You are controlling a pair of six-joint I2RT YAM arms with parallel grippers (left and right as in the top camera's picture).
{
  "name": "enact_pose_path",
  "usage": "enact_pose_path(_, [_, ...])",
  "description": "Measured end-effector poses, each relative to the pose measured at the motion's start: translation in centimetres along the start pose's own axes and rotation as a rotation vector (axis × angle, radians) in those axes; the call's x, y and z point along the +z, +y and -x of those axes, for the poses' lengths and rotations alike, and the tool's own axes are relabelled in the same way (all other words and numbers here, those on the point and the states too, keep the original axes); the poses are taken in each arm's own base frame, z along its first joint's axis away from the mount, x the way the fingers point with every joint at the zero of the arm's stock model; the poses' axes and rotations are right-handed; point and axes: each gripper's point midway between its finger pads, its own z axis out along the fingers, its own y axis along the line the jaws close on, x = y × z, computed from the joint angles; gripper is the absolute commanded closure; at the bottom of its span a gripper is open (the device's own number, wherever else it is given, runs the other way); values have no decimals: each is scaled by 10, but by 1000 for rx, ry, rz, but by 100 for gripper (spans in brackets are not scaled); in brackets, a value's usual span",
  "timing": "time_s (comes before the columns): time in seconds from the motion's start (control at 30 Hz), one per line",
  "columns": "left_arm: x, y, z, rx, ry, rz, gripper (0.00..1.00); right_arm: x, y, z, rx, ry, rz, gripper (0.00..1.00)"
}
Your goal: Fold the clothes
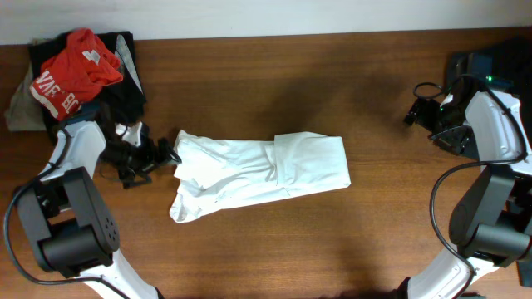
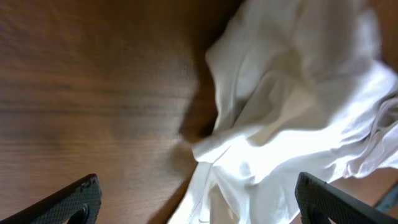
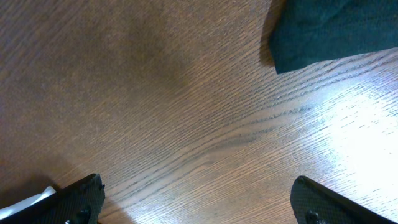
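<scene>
A white shirt (image 1: 258,173) lies folded into a long strip across the middle of the wooden table. In the left wrist view its rumpled end (image 2: 292,124) fills the right half of the frame. My left gripper (image 1: 166,154) sits at the shirt's left end, open, with cloth lying between its fingers (image 2: 196,202). My right gripper (image 1: 416,110) is open and empty at the far right, over bare wood (image 3: 196,199), well away from the shirt. A red garment with white lettering (image 1: 76,71) lies on a black garment (image 1: 125,79) at the back left corner.
A dark slate cloth (image 3: 329,31) lies at the top right of the right wrist view. A greyish-tan cloth (image 1: 21,108) sticks out of the pile's left side. Dark cloth lies at the back right corner.
</scene>
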Motion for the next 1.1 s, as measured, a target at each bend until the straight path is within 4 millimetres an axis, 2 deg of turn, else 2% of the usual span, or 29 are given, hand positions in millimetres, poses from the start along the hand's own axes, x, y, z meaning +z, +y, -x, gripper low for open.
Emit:
enact_pose_path(0.17, [18, 4, -17, -11, 42, -27, 1, 0, 0, 0, 0, 0, 0, 1])
enact_pose_path(0.3, [23, -12, -15, 22, -3, -123, 2, 0, 0, 0, 0, 0, 0, 1])
enact_pose_path(0.47, [37, -41, -27, 91, 38, -165, 2, 0, 0, 0, 0, 0, 0, 1])
enact_pose_path(0.53, [44, -54, -33, 131, 60, -166, 5, 0, 0, 0, 0, 0, 0, 1])
enact_pose_path(0.67, [56, -70, -37, 198, 64, -159, 30, 0, 0, 0, -1, 0, 0, 1])
enact_pose_path(0.73, [59, -73, -37, 207, 60, -154, 53, 0, 0, 0, 0, 0, 0, 1])
enact_pose_path(0.77, [61, -72, -36, 215, 55, -146, 70, 0, 0, 0, 0, 0, 0, 1])
enact_pose_path(0.9, [70, -62, -39, 205, 75, -117, 99, 0, 0, 0, 0, 0, 0, 1])
enact_pose_path(1.1, [71, -61, -40, 200, 77, -110, 99, 0, 0, 0, 0, 0, 0, 1])
